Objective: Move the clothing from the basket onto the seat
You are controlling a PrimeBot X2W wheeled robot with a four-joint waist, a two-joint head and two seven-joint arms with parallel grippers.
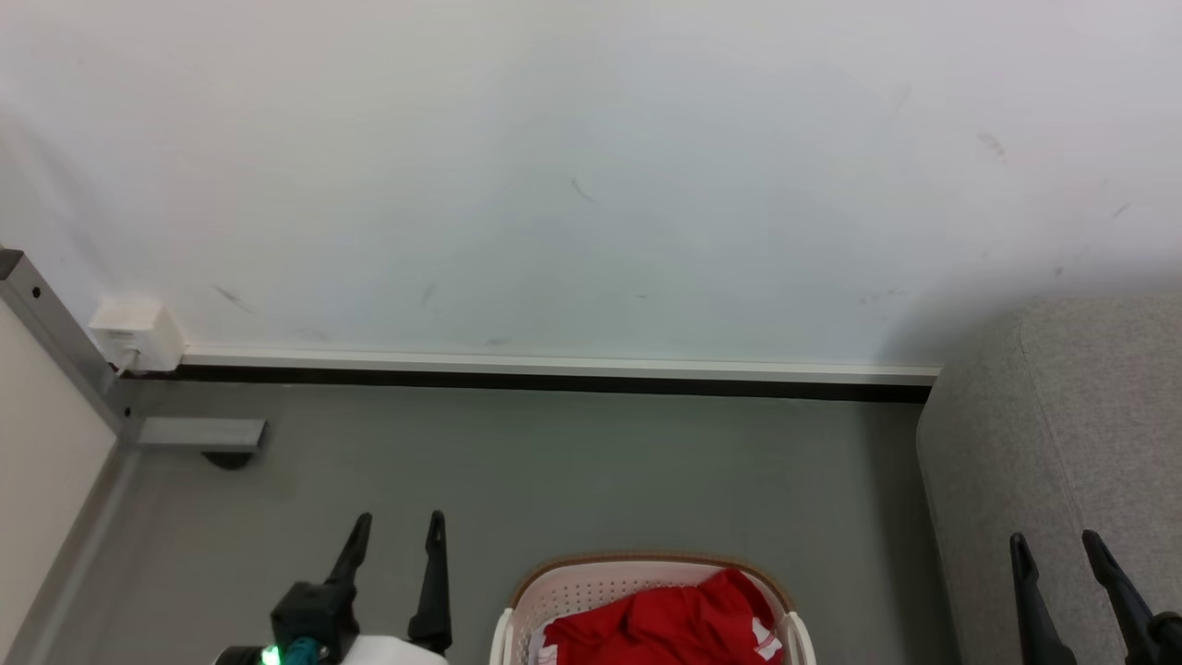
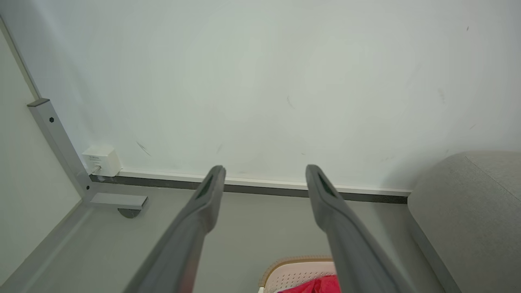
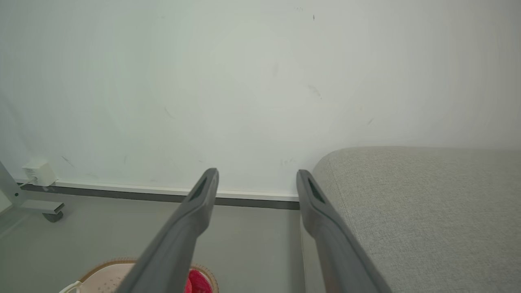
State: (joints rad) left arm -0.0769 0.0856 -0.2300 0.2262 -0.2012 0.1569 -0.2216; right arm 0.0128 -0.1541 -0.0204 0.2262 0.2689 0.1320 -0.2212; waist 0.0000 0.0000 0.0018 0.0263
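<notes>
The clothing (image 1: 669, 623), a crumpled heap of bright red fabric with a white band, is seen lying inside the basket (image 1: 591, 591), more toward its right side. The basket is placed on the floor (image 1: 554, 462), well apart from the floor's far edge along the wall. It is near the seat (image 1: 1062, 443), which is found at the right edge of the floor. No garment is seen on the seat, so the task is judged to be at its beginning.

The left claw (image 1: 399, 519) is held over the floor just to the left of the basket. The right claw (image 1: 1054, 540) is held before the side of the seat, to the right of the basket. Both are opened wide and nothing is held in either one.

The step in hand is judged to be the reach down into the basket. It is best done if a claw is lowered from above onto the highest fold of the red heap, so that the rim and the perforated wall are not struck. A thick fold should be pinched, not a thin edge, because soft fabric is easily lost. The garment should be lifted fully above the rim before it is carried to the right, otherwise the light basket may be dragged or tipped.
</notes>
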